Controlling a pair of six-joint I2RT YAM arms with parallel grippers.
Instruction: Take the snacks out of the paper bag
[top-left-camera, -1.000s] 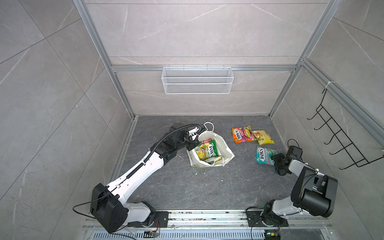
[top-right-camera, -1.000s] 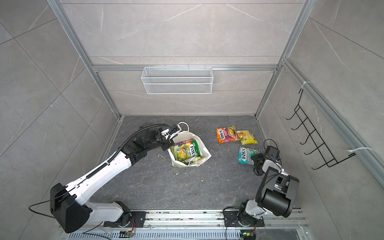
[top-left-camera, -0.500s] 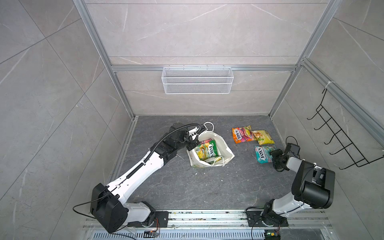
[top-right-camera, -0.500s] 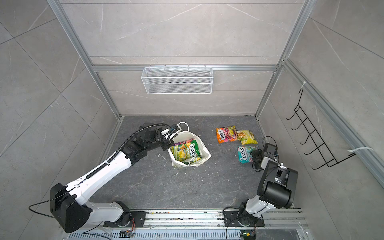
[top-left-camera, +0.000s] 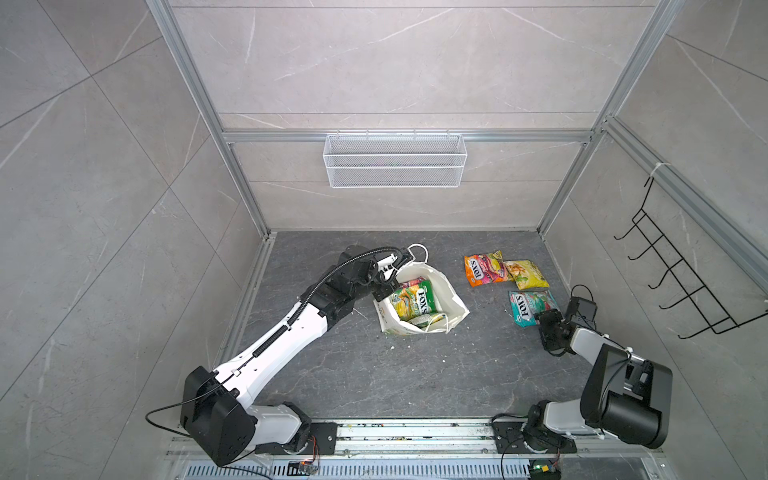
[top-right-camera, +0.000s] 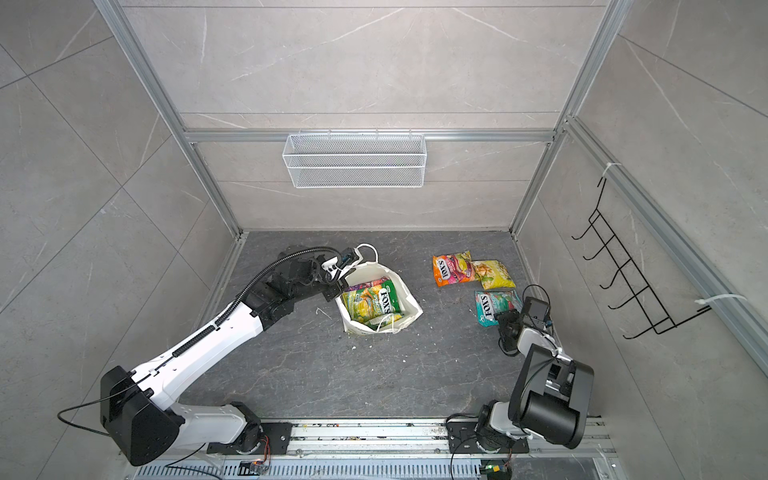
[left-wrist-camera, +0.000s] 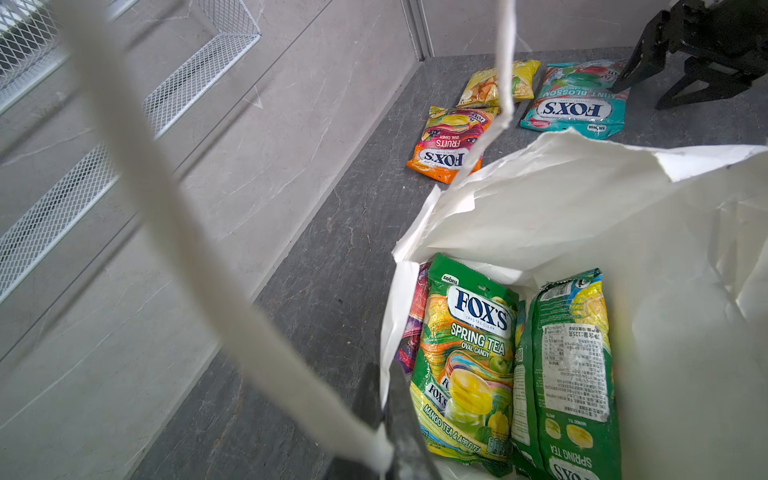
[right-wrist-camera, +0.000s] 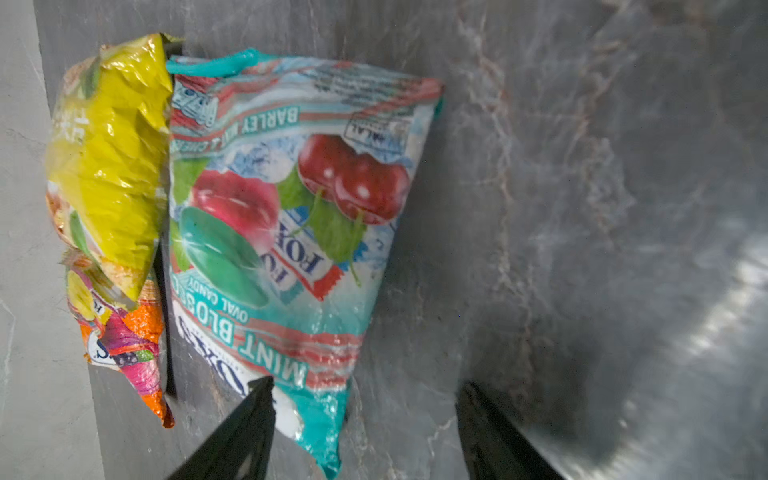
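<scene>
The white paper bag (top-left-camera: 451, 309) (top-right-camera: 409, 309) stands open on the dark floor in both top views. My left gripper (top-left-camera: 382, 293) (top-right-camera: 332, 291) (left-wrist-camera: 388, 415) is shut on the bag's rim, beside a cord handle (left-wrist-camera: 174, 232). Inside are a green FOX'S pouch (top-left-camera: 415, 305) (left-wrist-camera: 469, 365), a second green pouch (left-wrist-camera: 573, 365) and a purple one (left-wrist-camera: 415, 328). Outside lie an orange pouch (top-left-camera: 482, 270), a yellow pouch (top-left-camera: 528, 274) and a teal pouch (top-left-camera: 528, 305) (right-wrist-camera: 291, 216). My right gripper (top-left-camera: 542, 321) (top-right-camera: 503, 321) (right-wrist-camera: 365, 382) is open over the teal pouch's near corner, holding nothing.
A white wire mesh basket (top-left-camera: 395, 166) hangs on the back wall. A black hook rack (top-left-camera: 681, 286) is fixed to the right wall. Small white scraps (top-left-camera: 392, 347) dot the floor in front of the bag. The side walls stand close to both arms.
My right arm has shifted slightly beside the teal pouch, its jaws staying open. The left arm, the bag and the other pouches have not moved, but the teal pouch has shifted slightly to the left.
</scene>
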